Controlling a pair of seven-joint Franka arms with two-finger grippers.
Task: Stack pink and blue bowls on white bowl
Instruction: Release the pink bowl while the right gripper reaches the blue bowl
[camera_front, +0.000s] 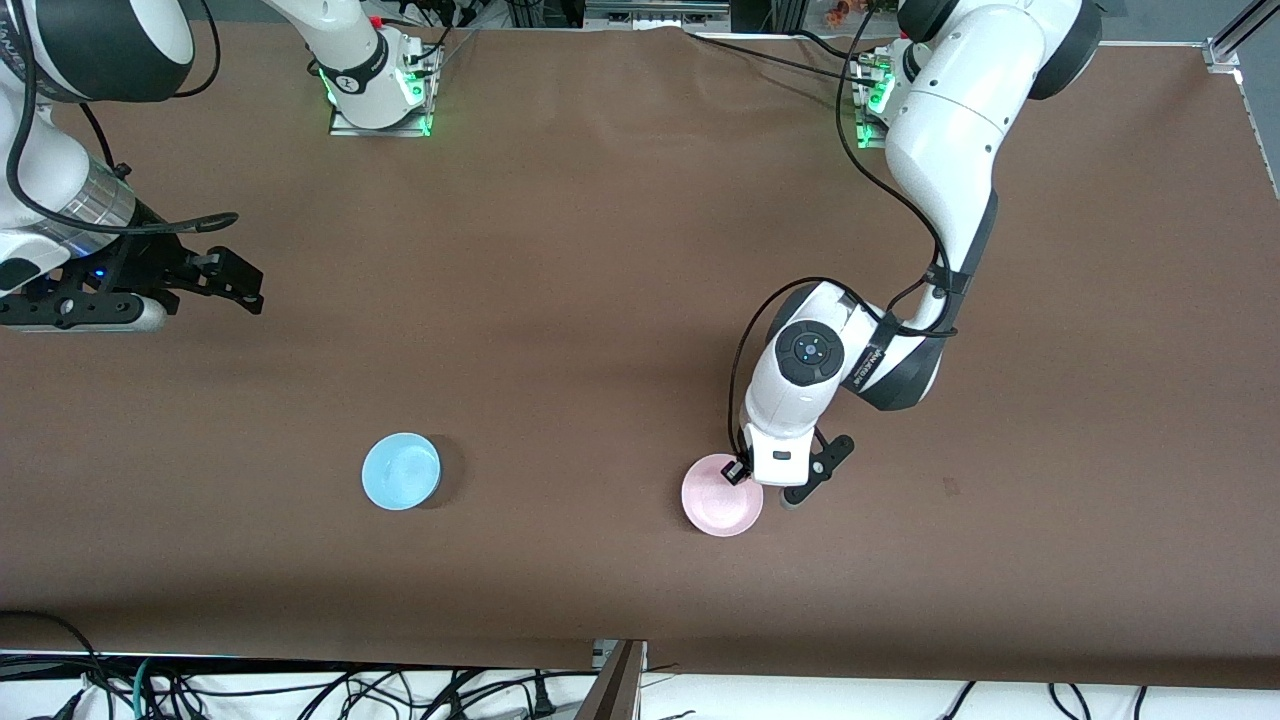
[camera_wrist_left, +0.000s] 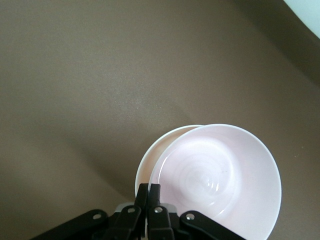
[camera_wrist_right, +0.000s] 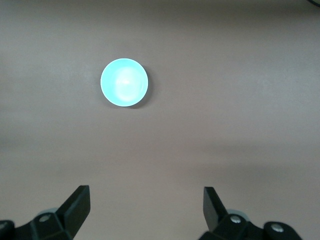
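Pink bowl (camera_wrist_left: 220, 180): pale, sits in white bowl (camera_wrist_left: 150, 162), whose rim is mostly hidden.
Left hand (camera_wrist_left: 148, 192): pinching pink bowl's rim.
Right hand (camera_wrist_right: 147, 205): fingers spread, waiting.
Blue bowl (camera_front: 401, 471): alone on desk (camera_front: 600, 300).

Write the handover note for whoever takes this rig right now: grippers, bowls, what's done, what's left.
Left gripper: low at the table, fingers shut on the rim of the pink bowl.
Right gripper: open, empty, waiting up over the right arm's end of the table.
Pink bowl: sits in the white bowl, slightly off centre; only a crescent of white rim shows in the left wrist view.
Blue bowl: alone on the table, beside the stack toward the right arm's end, untouched.
Done: pink on white.
Left: release the pink bowl, then stack the blue bowl on top.
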